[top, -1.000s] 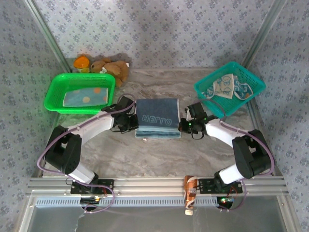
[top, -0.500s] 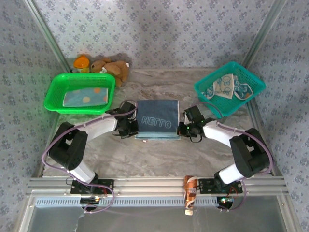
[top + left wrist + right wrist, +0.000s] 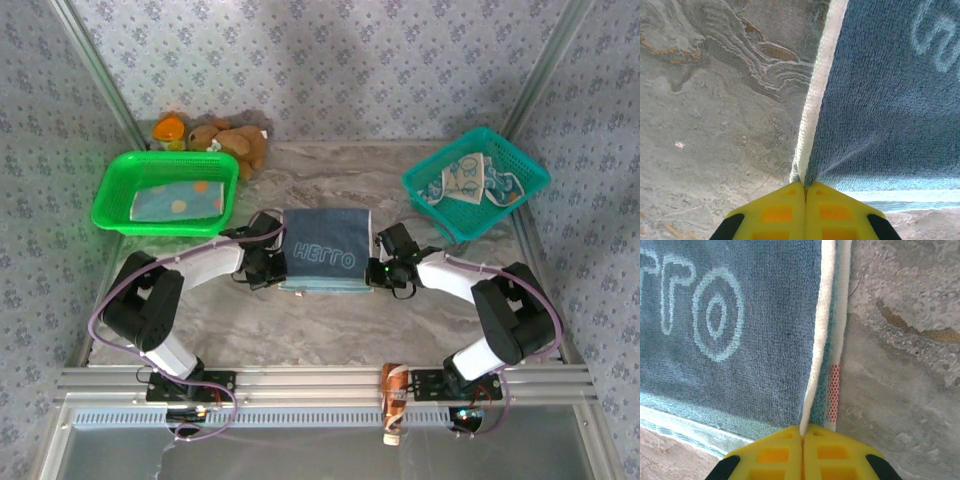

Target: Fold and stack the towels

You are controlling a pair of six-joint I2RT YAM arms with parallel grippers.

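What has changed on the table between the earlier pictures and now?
The left hand and the right hand, each still shut on a side edge of the blue towel, moved a little toward the near edge of the table. Nothing was let go. The green basket, teal basket and plush toy stayed in place.

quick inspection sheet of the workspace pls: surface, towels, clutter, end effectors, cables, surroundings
surface: marbled table, bare around the centre towel
job's things: blue-grey towel folded at centre; dotted towel in green basket; pale printed towel in teal basket
clutter: brown plush toy and small orange item at far left
end effectors: left end effector shut on the blue-grey towel's left edge; right end effector shut on its right edge
cables: purple cables looped along both arms
surroundings: patterned walls; metal rail at near edge
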